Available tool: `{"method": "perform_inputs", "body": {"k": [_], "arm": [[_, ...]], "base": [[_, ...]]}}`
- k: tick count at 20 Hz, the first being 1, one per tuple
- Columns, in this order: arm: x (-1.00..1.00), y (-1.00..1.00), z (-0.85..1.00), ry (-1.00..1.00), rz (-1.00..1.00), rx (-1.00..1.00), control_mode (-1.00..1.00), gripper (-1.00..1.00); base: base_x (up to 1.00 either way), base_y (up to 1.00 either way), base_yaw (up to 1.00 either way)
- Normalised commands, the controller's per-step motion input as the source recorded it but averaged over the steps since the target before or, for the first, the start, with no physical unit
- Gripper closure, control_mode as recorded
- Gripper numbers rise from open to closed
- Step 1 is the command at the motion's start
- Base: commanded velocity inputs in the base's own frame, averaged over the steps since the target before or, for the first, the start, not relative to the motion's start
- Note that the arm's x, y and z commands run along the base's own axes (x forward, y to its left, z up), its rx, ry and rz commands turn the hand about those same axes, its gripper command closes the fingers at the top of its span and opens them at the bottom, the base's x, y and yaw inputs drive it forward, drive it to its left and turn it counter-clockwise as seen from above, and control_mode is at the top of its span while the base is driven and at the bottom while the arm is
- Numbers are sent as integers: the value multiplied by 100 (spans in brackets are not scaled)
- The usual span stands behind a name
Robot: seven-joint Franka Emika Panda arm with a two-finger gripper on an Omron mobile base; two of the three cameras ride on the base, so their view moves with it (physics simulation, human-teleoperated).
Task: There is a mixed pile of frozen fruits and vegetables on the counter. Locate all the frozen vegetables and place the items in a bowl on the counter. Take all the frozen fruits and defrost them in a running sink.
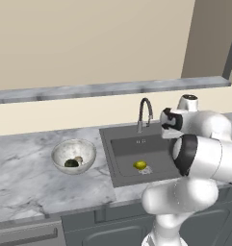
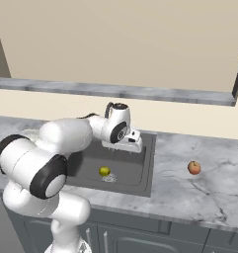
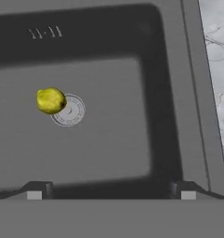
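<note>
A yellow-green frozen fruit (image 3: 50,100) lies on the sink (image 3: 108,144) floor, touching the round drain (image 3: 70,111); it also appears as the lemon-like fruit (image 1: 140,165) (image 2: 104,171). The reddish frozen fruit (image 2: 194,167) rests on the counter (image 2: 189,192) right of the sink. Inside the speckled bowl (image 1: 74,150) sit the frozen vegetables: a dark green lump (image 1: 70,163) and a tan mushroom piece (image 1: 79,159). My gripper (image 3: 111,193) hangs open above the sink's right half (image 2: 122,146), with nothing between its fingers.
A curved metal faucet (image 1: 145,113) stands at the back rim of the sink (image 1: 132,149); no water shows from it. Marble counter (image 1: 26,178) stretches left of the bowl. A ledge (image 1: 108,89) runs along the wall above.
</note>
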Motion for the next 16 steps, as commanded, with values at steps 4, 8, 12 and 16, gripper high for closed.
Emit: {"method": "perform_inputs", "body": {"k": [4, 8, 12, 16], "arm": [[-27, -40, 82, 0, 0, 2, -100, -100], [-20, -41, 81, 0, 0, 0, -100, -100], [-9, -54, 41, 5, -5, -4, -100, -100], [3, -64, 1, 17, -24, -7, -100, -100]], "base": [[0, 0, 0], [0, 0, 0], [0, 0, 0], [0, 0, 0]]}}
